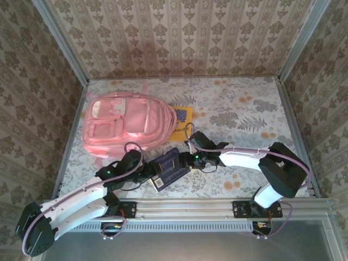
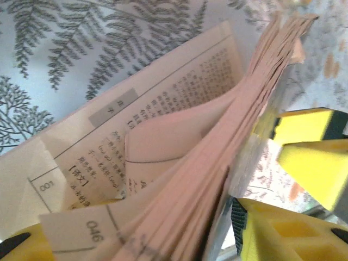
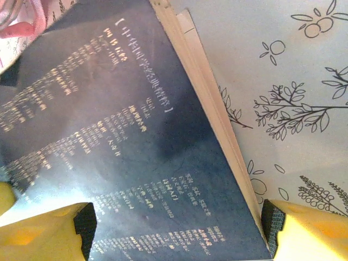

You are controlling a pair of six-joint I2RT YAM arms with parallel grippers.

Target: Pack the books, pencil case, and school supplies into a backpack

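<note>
Over floral tablecloth [image 1: 244,109], seemingly light, floppy navy book [image 1: 169,166]: left gripper [image 2: 144,242] around fanned pages [image 2: 179,163], pinch unclear, right gripper [image 3: 182,228] spread wide; probably best pinched across full thickness.

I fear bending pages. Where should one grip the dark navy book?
Take the dark navy book by its spine edge, probably, from the side opposite the loose pages: near the left gripper they fan apart, so a pinch there catches only some.
</note>
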